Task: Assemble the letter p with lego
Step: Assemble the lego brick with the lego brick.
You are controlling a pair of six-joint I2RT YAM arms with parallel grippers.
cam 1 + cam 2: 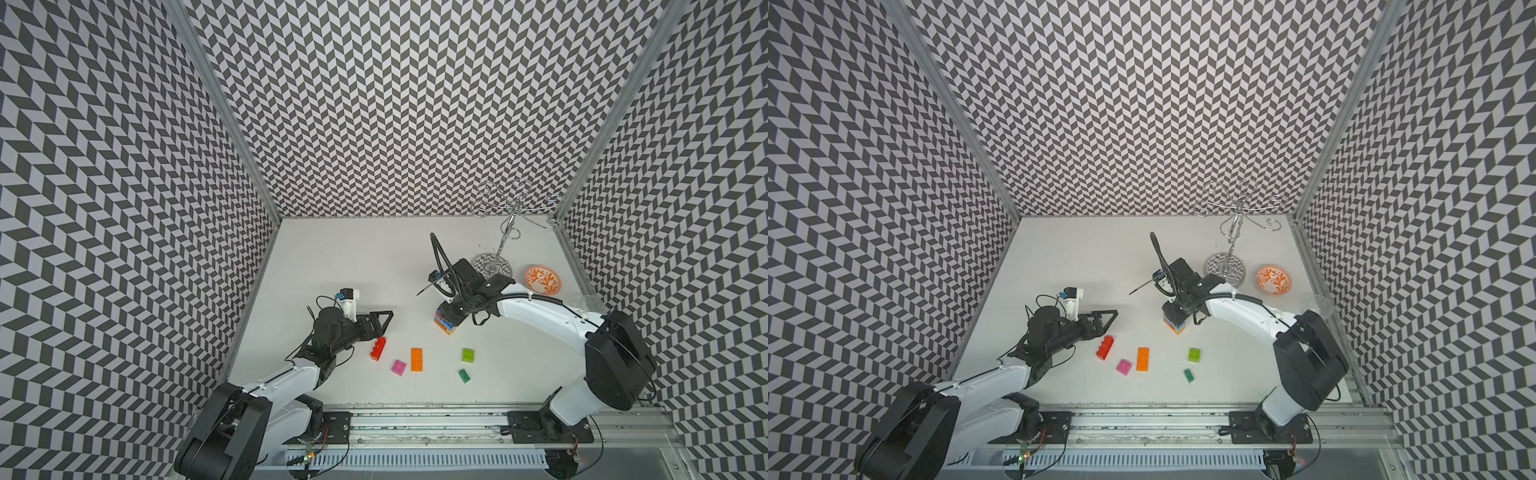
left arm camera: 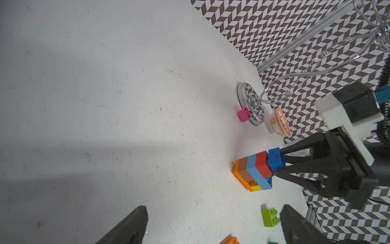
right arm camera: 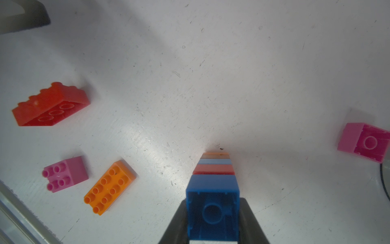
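Observation:
A lego stack point(image 1: 445, 325) point(image 1: 1175, 326) stands mid-table, layered orange, brown, light blue and red, with a yellow piece low down point(image 2: 254, 173). My right gripper point(image 2: 278, 161) point(image 3: 213, 221) comes down on it from above, shut on a blue brick point(image 2: 275, 160) point(image 3: 213, 209) that sits against the red layer, its hollow underside facing the wrist camera. My left gripper point(image 1: 384, 318) point(image 2: 213, 226) hovers open and empty to the left, above a red brick point(image 1: 378, 348). Loose on the table are pink point(image 1: 399, 368), orange point(image 1: 417, 359), lime point(image 1: 468, 355) and green point(image 1: 464, 375) bricks.
A chrome hook stand with a round base point(image 1: 490, 266) is behind the stack, and a second pink brick point(image 2: 244, 114) lies against that base. An orange-patterned bowl point(image 1: 542, 280) and a clear glass point(image 1: 590, 301) sit at the right wall. Patterned walls close three sides.

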